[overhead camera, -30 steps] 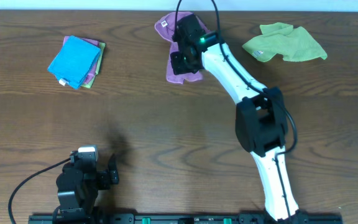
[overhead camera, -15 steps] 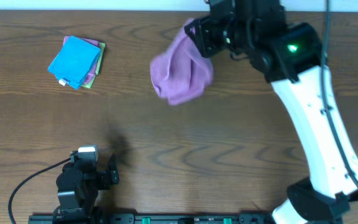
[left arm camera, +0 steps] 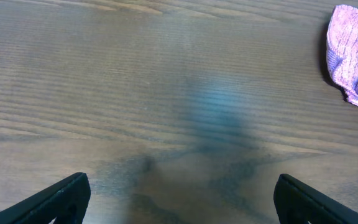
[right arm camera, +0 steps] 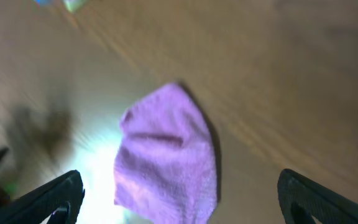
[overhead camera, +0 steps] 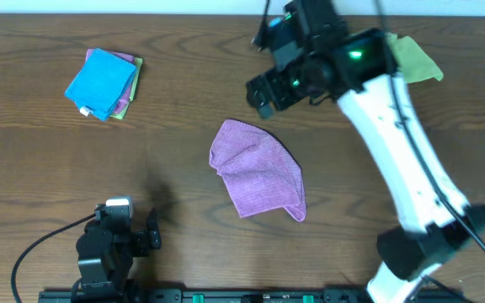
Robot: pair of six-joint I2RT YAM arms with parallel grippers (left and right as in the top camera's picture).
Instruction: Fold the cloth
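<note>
The cloth (overhead camera: 255,168) is seen lying rumpled and partly doubled over at mid-table, free of both arms. The right gripper (overhead camera: 261,94) is held above its far side, jaws wide and empty; the left gripper (left arm camera: 179,196), also wide, is parked at the near edge. Spreading flat is judged the step in hand; next, a corner must be found and pinched

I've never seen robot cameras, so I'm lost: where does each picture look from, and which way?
Overhead: above the table, looking straight down on left arm, right arm and purple cloth.
Left wrist: on the left arm, looking low across the table; open left gripper at bottom.
Right wrist: on the raised right arm, looking down at the cloth; open right gripper at bottom.
Shared: all three show the cloth.
</note>
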